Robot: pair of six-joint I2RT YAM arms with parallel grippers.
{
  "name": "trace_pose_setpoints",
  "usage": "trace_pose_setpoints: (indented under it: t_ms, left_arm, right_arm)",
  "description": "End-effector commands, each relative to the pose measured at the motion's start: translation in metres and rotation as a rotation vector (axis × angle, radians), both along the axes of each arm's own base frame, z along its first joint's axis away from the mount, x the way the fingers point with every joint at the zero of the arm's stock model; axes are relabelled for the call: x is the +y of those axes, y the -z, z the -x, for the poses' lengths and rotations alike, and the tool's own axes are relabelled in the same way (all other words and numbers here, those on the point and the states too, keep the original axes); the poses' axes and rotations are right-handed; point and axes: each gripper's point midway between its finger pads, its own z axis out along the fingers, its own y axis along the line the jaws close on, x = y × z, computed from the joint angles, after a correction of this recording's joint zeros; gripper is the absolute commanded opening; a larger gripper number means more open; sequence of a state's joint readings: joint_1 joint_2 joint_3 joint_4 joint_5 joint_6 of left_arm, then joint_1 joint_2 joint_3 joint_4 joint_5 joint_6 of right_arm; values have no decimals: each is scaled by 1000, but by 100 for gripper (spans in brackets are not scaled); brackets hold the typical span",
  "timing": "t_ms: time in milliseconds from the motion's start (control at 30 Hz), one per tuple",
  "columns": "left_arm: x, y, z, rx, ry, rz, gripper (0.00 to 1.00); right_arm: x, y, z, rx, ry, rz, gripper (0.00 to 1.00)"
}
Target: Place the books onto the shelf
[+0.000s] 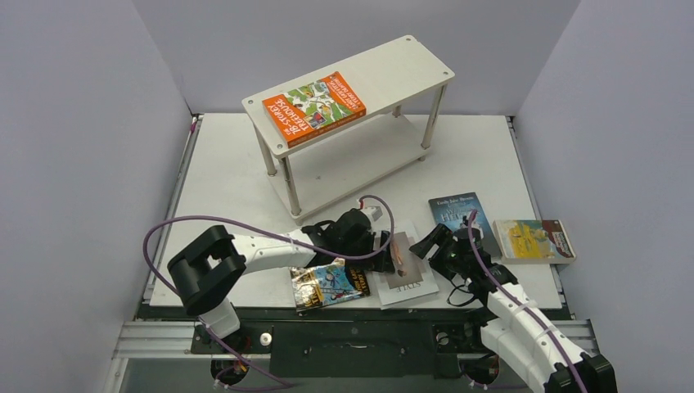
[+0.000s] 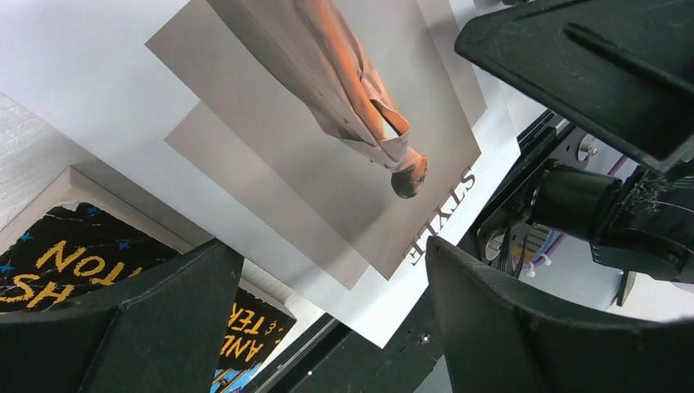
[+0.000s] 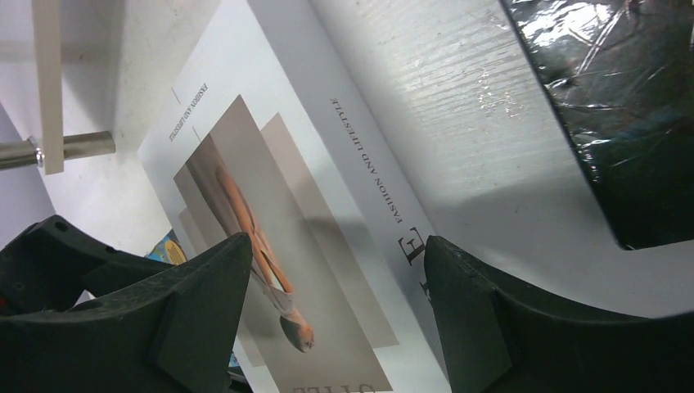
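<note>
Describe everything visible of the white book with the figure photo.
The white book is a paperback: white cover, overlapping grey-beige panels, a photo of a peach-clad figure, the word STYLE; its spine reads FASHION AND LIFESTYLE. It lies face up near the table's front edge, beside the comic book, between the left gripper and right gripper; contact unclear.

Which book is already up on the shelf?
The orange book. It lies flat on the top board of the shelf, while the other four are down on the table.
</note>
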State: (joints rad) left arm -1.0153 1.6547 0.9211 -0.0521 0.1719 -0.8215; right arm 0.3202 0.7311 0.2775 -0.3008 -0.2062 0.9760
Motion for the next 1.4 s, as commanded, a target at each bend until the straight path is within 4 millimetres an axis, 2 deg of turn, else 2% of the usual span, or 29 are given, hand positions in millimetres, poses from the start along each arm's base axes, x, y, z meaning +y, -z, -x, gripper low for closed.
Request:
trace_pose_setpoints:
  t_ms: [0, 233, 467, 600, 733, 767, 867, 967, 1000, 1167, 1267, 1367]
  left_arm:
    - [-13, -19, -7, 19, -6, 79, 74]
    - [-29, -42, -25, -14, -72, 179, 62]
    - [-47, -56, -39, -29, -90, 218, 45]
    - [-53, -65, -48, -33, -124, 247, 28]
    - [-52, -70, -57, -39, -157, 269, 2]
    - [-51, -70, -58, -38, -160, 273, 0]
    - [-49, -80, -62, -23, -160, 316, 0]
    - [-40, -88, -62, -19, -158, 348, 0]
    - [-36, -95, -65, -27, -163, 366, 0]
    - [-21, -101, -67, -17, -141, 385, 0]
    - [-17, -93, -70, -20, -131, 348, 0]
    - [-15, -78, -78, -13, -134, 303, 0]
  right_arm:
    - [-5, -15, -15, -51, 18, 38, 73]
    - [-9, -3, -8, -13, 39, 37, 72]
    - [-13, -13, -4, -41, 62, 30, 72]
    - [-14, -25, -5, -74, 48, 35, 72]
    - [-19, -40, -5, -101, 19, 93, 71]
    - [-20, -41, -5, -103, 14, 100, 71]
    - [-13, -47, -7, -124, -34, 87, 70]
    - [-10, -43, -9, -102, -62, 90, 72]
    - [-11, -43, -10, -99, -63, 100, 73]
    - [-27, -44, -16, -77, -19, 113, 78]
    - [-29, -46, -20, -78, -12, 66, 78]
    - [-31, -42, -22, -68, 2, 32, 79]
